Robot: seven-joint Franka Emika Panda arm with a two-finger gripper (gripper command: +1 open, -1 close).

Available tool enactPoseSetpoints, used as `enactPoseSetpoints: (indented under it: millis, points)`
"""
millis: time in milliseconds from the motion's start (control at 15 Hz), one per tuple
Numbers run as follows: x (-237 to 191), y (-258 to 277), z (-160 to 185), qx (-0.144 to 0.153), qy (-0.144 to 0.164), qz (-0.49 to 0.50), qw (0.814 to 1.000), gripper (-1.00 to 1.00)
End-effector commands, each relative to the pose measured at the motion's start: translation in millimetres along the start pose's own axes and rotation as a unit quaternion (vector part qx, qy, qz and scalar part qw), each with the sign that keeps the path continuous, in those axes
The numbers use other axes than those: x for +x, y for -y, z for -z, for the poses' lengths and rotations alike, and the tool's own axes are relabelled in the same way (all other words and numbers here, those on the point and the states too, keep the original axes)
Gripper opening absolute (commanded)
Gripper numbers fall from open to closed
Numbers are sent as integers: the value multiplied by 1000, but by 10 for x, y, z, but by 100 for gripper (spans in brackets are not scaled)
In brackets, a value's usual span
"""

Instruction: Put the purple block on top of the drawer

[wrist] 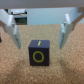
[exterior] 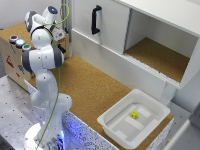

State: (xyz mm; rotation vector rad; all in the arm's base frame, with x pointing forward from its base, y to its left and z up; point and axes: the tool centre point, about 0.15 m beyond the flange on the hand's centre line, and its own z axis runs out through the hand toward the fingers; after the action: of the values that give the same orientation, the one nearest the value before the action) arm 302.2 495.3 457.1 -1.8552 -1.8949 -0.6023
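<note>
A white tray [exterior: 116, 131] is sitting at the near corner of the cork tabletop [exterior: 95, 87], on the exterior view's right, and it is holding a small yellow cube [exterior: 134, 114] that is lying on its floor toward the far side, apart from the walls. Behind the tabletop a large white cabinet [exterior: 110, 25] with a black handle [exterior: 95, 19] is standing with one compartment open; its cork-coloured floor [exterior: 160, 57] is showing bare.

At the tabletop's far corner on the exterior view's left, the drawer [exterior: 12, 57] is standing with red [exterior: 13, 37], blue [exterior: 19, 42] and green [exterior: 26, 47] round buttons on its top. The arm [exterior: 42, 60] is rising from its base at the near left edge and is bending over the drawer's side, hiding the ground there.

In the wrist view the gripper [wrist: 38, 31] is hanging with its fingers [wrist: 66, 30] spread wide, holding nothing. The purple block [wrist: 39, 53] is resting on the cork surface just below the gap between the fingertips, not touching either one; its facing side is showing a yellow ring. The exterior view is not showing the block, so its place relative to the tabletop's edges cannot be told.

The broad middle of the tabletop, between the drawer and the tray, is lying open cork.
</note>
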Motion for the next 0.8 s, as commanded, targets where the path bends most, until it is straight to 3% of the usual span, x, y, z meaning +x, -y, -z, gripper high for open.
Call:
enactPoseSetpoints:
  millis: [0, 133, 733]
  points:
    - [21, 313, 713, -33, 19, -12, 999, 100]
    - [-32, 481, 949, -28, 47, -18, 998, 100]
    - [-32, 481, 949, -28, 47, -18, 998, 100]
